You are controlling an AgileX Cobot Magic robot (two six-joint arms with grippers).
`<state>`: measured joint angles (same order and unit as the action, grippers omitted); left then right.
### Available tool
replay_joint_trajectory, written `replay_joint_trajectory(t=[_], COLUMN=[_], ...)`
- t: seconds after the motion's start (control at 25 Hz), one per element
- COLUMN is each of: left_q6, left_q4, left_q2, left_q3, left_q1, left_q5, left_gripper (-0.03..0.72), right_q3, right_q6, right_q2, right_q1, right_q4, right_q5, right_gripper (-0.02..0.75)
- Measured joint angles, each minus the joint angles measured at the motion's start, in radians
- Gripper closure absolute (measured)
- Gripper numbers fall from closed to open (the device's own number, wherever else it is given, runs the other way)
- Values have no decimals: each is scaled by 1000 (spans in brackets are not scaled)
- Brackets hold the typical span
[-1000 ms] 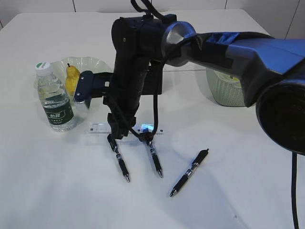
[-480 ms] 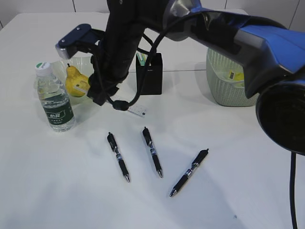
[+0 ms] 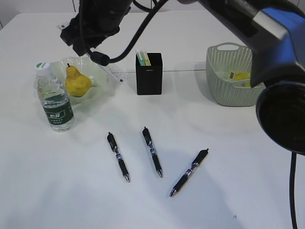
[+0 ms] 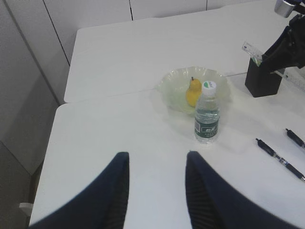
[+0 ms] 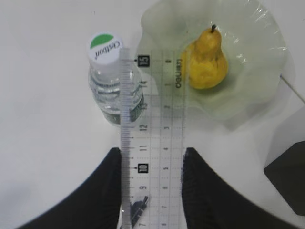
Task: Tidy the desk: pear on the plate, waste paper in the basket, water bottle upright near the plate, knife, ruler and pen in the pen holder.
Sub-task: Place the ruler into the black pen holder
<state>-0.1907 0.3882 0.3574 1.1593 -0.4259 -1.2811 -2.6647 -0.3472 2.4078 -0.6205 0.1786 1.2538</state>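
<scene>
My right gripper [image 5: 151, 157] is shut on the clear ruler [image 5: 152, 143], which sticks out forward between the fingers, high above the bottle and plate. In the exterior view the ruler [image 3: 116, 74] hangs under the dark arm, left of the black pen holder [image 3: 148, 74]. The yellow pear [image 3: 77, 82] lies on the pale green plate [image 3: 97, 67]. The water bottle [image 3: 54, 98] stands upright beside the plate. Three black pens [image 3: 118, 156] lie on the desk [image 3: 228, 157]. Yellow waste paper [image 3: 238, 75] is in the basket [image 3: 228, 90]. My left gripper [image 4: 157, 157] is open and empty.
A green and white thing [image 3: 143, 58] sticks up out of the pen holder; I cannot tell whether it is the knife. The right arm [image 3: 224, 14] crosses the back of the desk from the right. The left gripper hovers near the desk's left end.
The right gripper has lifted the ruler off the desk by the pens and carried it up and left, over the plate and bottle. The left gripper has not changed.
</scene>
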Motion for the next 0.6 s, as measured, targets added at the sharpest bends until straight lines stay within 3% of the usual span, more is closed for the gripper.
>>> replay_joint_trajectory(t=[0.28, 0.6], left_q6=[0, 0], left_q4=[0, 27], left_q2=[0, 5], left_q3=[0, 0], left_q1=[0, 0], left_q5=[35, 54], left_gripper=[413, 413], right_q3=[-88, -167], right_q6=[126, 275], right_q2=[0, 0], right_q1=[0, 0], right_q4=[-17, -188], right_q5=[-16, -101], right_gripper=[442, 442])
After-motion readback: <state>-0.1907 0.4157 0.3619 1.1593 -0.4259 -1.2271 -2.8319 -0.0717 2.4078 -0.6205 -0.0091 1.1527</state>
